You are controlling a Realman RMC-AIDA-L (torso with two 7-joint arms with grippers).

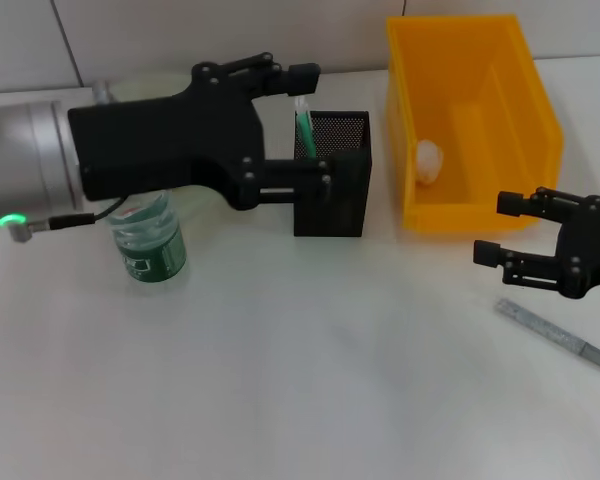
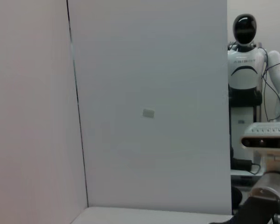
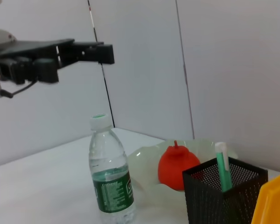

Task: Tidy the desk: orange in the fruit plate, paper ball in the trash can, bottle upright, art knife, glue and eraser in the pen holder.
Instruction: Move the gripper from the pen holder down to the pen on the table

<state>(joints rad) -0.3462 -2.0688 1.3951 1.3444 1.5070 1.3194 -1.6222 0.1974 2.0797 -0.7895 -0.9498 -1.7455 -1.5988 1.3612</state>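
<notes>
The bottle point(image 1: 150, 240) stood upright on the white table point(image 1: 300, 380), just in front of the pale fruit plate point(image 3: 196, 151), where a red-orange fruit point(image 3: 177, 165) lay. Beside it the black mesh pen holder point(image 1: 332, 175) held a white-capped green stick point(image 1: 304, 125). The left tool point(image 1: 305, 125) hung above the holder, fingers spread and empty. A white paper ball point(image 1: 429, 160) lay in the yellow bin point(image 1: 470, 120). The right tool point(image 1: 505, 230) hovered wide near a grey art knife point(image 1: 557, 335).

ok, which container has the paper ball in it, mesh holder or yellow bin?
The yellow bin: the white paper ball lies on its floor. The black mesh holder holds only a white-tipped green stick.
</notes>
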